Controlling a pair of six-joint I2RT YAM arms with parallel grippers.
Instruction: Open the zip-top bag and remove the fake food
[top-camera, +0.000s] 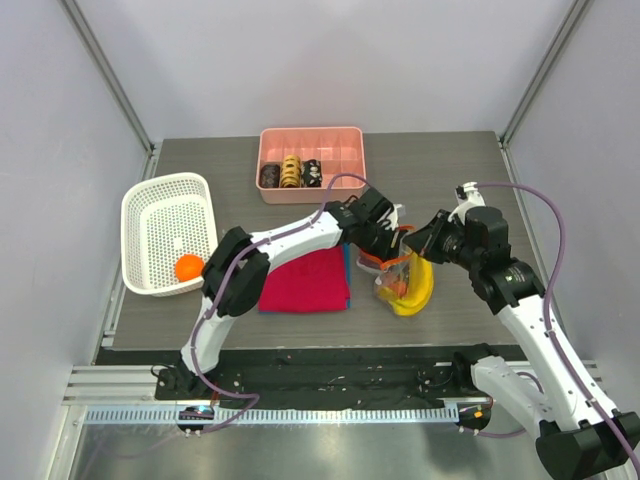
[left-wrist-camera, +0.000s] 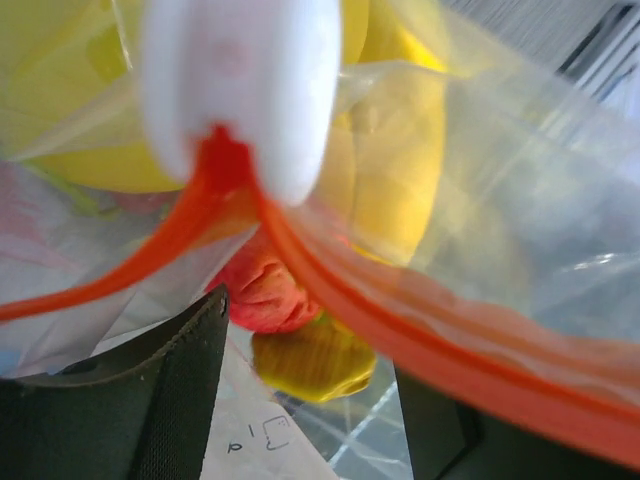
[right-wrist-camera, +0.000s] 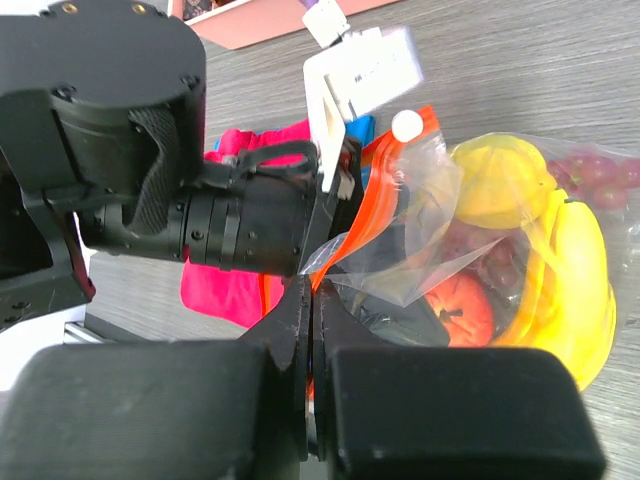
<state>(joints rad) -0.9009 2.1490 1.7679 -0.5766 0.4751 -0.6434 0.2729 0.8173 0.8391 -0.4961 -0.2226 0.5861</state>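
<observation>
The zip-top bag (top-camera: 402, 280) rests on the desk (top-camera: 450, 170) just right of the red shirt (top-camera: 305, 282), with the fake food (right-wrist-camera: 565, 270) inside. The right hand (right-wrist-camera: 311, 300) is pinched shut on 1 lip of the orange mouth. The left hand (left-wrist-camera: 310, 350) holds nothing, its jaws apart around the other lip. With only 1 grip, the slick plastic could slip and the mouth sag closed.

Clear zip-top bag (top-camera: 398, 272) is sitting crumpled beside the red shirt (top-camera: 305, 282), orange strip (right-wrist-camera: 378, 195) gaping, yellow banana (right-wrist-camera: 585, 290) and red fruit (right-wrist-camera: 462, 308) lying inside. Orange ball (top-camera: 188, 267) is chilling in the white basket (top-camera: 135, 215).
</observation>
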